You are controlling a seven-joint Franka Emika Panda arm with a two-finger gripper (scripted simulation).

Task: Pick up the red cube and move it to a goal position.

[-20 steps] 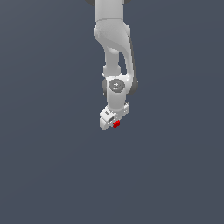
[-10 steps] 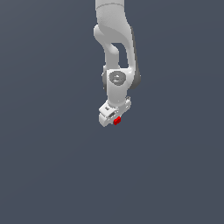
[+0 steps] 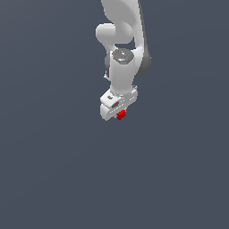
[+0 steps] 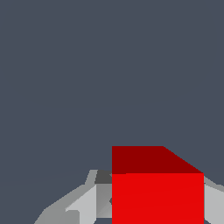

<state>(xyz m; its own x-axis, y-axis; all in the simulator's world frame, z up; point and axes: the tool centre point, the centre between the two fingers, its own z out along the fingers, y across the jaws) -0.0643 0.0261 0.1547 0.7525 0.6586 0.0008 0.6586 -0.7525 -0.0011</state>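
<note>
Cube [image 3: 120, 115] in gripper [image 3: 117, 112], centre of exterior view, just under the white arm [image 3: 121, 67].

Gripper closed on the cube: in the wrist view the cube [image 4: 157, 197] fills the lower right of frame with grey fingers [image 4: 83, 203] flanking it on both sides, touching its side faces. In the exterior view only a small red corner shows past the gripper's lower edge. Plain grey background everywhere, no goal marker visible, can't tell if the cube is off the bench. Handling judgement: looks rigid, light, flat-faced, not fragile; smooth faces could slip if the squeeze is off-centre. Best hold is two opposite flat faces, mid-height, square to the fingers, as it appears to be held here. Narrower than the gripper, so no fit problem.
</note>
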